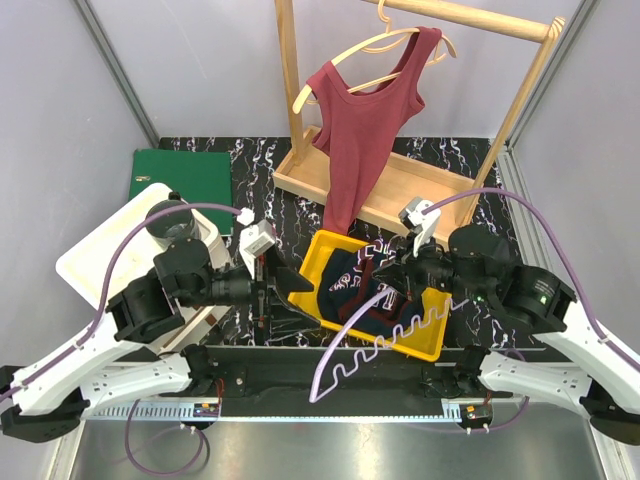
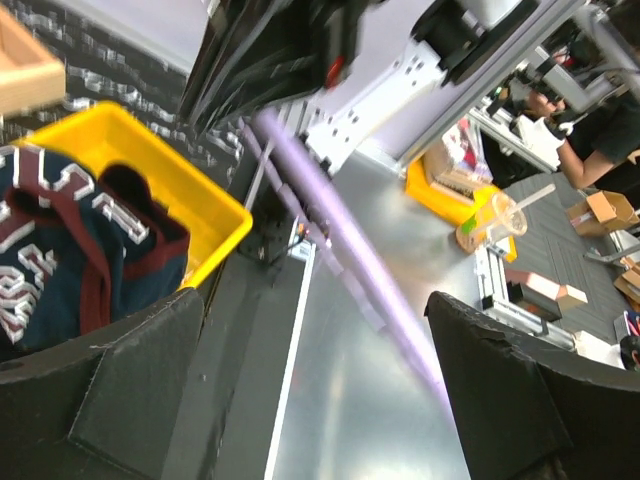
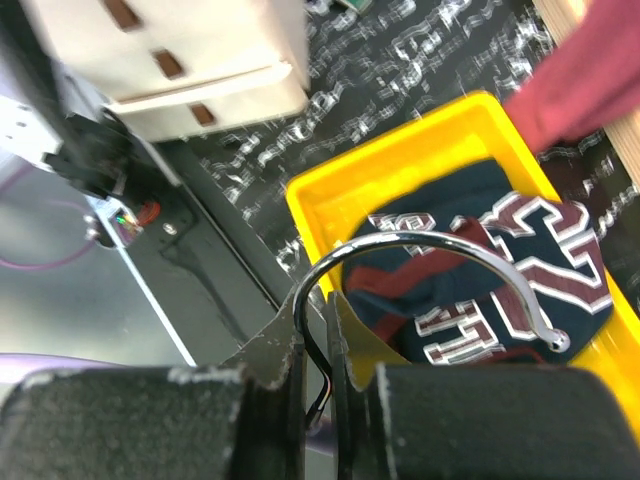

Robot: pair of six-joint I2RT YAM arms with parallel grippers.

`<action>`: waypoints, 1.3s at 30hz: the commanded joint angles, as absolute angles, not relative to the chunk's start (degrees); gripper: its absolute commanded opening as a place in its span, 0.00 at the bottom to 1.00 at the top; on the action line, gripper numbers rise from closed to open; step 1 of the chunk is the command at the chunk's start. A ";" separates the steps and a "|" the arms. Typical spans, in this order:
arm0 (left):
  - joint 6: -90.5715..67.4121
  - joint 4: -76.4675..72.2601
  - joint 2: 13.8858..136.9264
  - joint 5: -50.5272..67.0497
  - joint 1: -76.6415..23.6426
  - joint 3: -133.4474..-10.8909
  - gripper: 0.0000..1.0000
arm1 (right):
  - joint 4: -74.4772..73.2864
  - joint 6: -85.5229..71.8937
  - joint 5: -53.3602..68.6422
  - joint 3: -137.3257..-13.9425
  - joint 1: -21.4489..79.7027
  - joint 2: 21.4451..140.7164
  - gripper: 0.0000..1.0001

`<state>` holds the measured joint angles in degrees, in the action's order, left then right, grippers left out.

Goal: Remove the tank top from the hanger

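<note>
A maroon tank top hangs by one strap from a wooden hanger on the rack's rail; its hem shows in the right wrist view. A navy and maroon tank top lies in the yellow bin. My right gripper hovers over the bin, shut on the chrome hook of another hanger. That hanger's lavender body is in view, and nothing hangs on it. My left gripper stands wide open and empty at the bin's left edge.
The wooden rack's base stands just behind the bin. A green folder and a white box sit at the left. The held hanger's lavender body runs near the left gripper, over the table's near metal edge.
</note>
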<state>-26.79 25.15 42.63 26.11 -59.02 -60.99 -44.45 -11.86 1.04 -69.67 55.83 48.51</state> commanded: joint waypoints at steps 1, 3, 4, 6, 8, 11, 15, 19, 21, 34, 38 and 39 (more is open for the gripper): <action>-25.75 25.66 42.53 25.58 -58.89 -61.08 0.99 | -38.67 -10.37 5.80 -70.58 55.99 48.07 0.00; -25.84 25.49 44.11 27.59 -58.89 -62.48 0.98 | -38.58 -10.46 5.36 -70.58 55.90 48.51 0.00; -26.10 25.31 46.21 28.38 -58.89 -62.84 0.98 | -38.58 -10.37 5.01 -70.58 55.90 48.78 0.00; -26.45 23.83 48.33 31.72 -58.89 -63.37 0.96 | -38.58 -9.76 4.92 -70.66 55.90 49.48 0.00; -28.20 21.63 50.53 34.17 -58.97 -63.02 0.96 | -38.58 -9.06 4.48 -70.84 55.99 50.09 0.00; -30.41 17.50 52.82 34.02 -60.02 -61.88 0.94 | -38.41 -8.35 4.48 -71.10 55.90 51.41 0.00; -31.46 15.21 56.07 31.47 -61.87 -61.79 0.87 | -38.15 -7.74 5.01 -71.89 55.99 52.91 0.00; -32.08 13.19 59.59 30.76 -63.28 -62.40 0.64 | -38.15 -7.38 5.54 -72.51 55.99 54.40 0.00; -31.99 12.92 60.90 30.15 -63.81 -62.75 0.54 | -38.14 -7.38 5.27 -72.68 55.99 54.67 0.00; -33.48 13.97 56.87 10.32 -63.90 -61.61 0.00 | -41.74 -24.04 -12.20 -71.37 55.90 48.45 0.96; -35.32 15.20 53.62 0.10 -63.90 -60.21 0.00 | -42.10 -28.91 -15.73 -69.08 55.99 43.25 1.00; -35.85 15.38 52.22 -3.31 -63.90 -59.94 0.00 | -42.27 -28.83 -15.73 -69.17 55.99 42.72 1.00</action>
<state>-33.78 20.47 57.49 12.32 -64.29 -60.01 -40.73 -21.91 -8.62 -69.60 55.94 47.40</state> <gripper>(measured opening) 0.141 0.991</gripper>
